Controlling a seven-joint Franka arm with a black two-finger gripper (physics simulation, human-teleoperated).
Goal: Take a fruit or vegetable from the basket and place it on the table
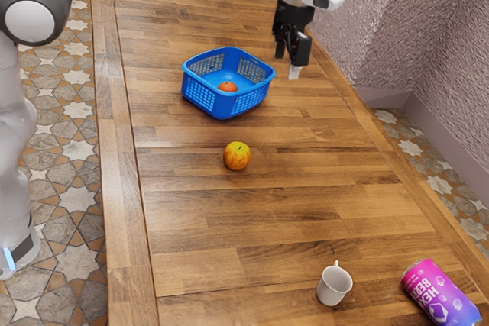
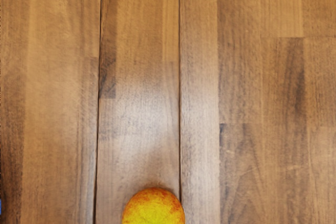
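High toward the exterior view's right, my gripper (image 1: 291, 57) hangs beside the blue basket (image 1: 195, 94), its fingers apart with no fruit seen between them. A red-orange fruit (image 1: 228, 87) lies inside the basket. Outside it, a yellow-red apple (image 1: 237, 156) rests on the wooden table (image 1: 306, 188), apart from the basket. In the wrist view, a yellow-red fruit (image 2: 154, 208) is cut off by the lower edge, over the wooden planks. A sliver of blue (image 2: 0, 206) touches the side edge there.
A white mug (image 1: 334, 285) and a pink-purple can (image 1: 439, 293) lying on its side are near the exterior view's lower right. Beyond the long table edge on the exterior view's right stands a textured wall (image 1: 451, 51).
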